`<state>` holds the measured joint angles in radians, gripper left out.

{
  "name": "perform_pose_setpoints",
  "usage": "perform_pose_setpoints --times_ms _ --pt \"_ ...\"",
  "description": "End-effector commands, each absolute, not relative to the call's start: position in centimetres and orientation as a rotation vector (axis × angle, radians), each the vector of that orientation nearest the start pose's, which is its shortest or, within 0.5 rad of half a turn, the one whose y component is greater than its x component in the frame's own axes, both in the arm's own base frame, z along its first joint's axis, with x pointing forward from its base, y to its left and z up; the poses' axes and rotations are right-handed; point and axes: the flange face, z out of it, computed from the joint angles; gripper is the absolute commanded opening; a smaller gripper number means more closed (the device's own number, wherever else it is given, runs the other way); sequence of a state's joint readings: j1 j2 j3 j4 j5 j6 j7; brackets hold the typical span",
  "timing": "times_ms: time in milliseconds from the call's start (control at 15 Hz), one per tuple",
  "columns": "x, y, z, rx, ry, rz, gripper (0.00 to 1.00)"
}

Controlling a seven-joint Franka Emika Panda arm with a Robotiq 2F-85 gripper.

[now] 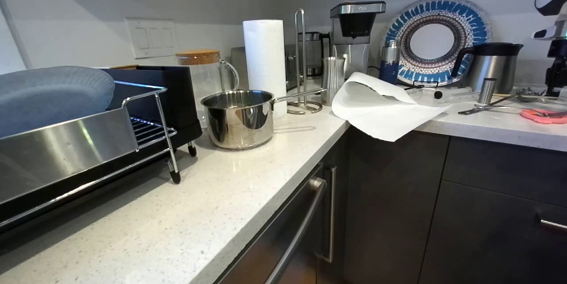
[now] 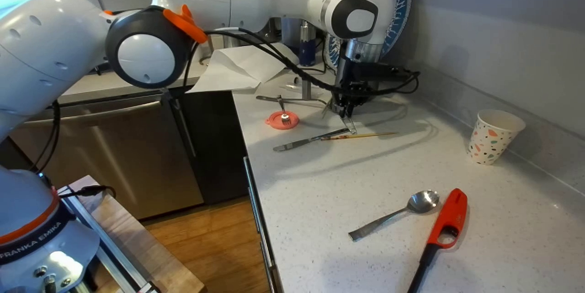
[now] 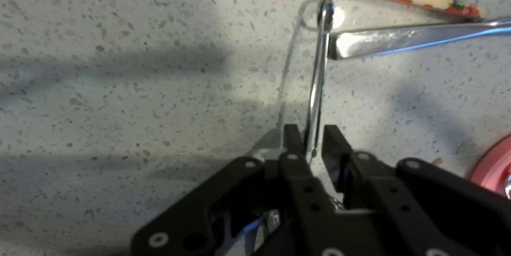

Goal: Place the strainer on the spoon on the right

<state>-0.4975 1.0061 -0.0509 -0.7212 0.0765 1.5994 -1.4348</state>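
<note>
The strainer handle (image 3: 317, 84) runs loosely between the two sides of the slightly parted end effector (image 3: 313, 135)

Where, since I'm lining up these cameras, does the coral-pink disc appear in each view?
In an exterior view: coral-pink disc at the right edge, about mid-height.
In an exterior view: coral-pink disc almost at the picture's centre, a fork on it.
In the wrist view: coral-pink disc cut off by the right edge, below mid-height.
Shared landmark: the speckled countertop.
</note>
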Motion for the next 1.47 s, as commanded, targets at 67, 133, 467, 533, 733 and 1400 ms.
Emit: perform_pose_setpoints --times_ms 67,133,467,533,733,1400 --pt "67.5 -38.9 33.8 -2.702 -1.3 0.03 0.0" --pt "67.5 -39.0 34.0 -2.704 -1.304 0.025 0.0" --pt "66.9 -39.9 35.7 -2.704 -1.321 -0.023 0.01" --pt "66.7 -40.1 36.1 -2.7 -1.328 -0.041 0.01" --pt "66.3 -40.7 36.8 -2.69 -1.331 -0.066 0.01" --pt "62.6 -44.2 37.5 -2.64 -1.208 -0.11 0.01"
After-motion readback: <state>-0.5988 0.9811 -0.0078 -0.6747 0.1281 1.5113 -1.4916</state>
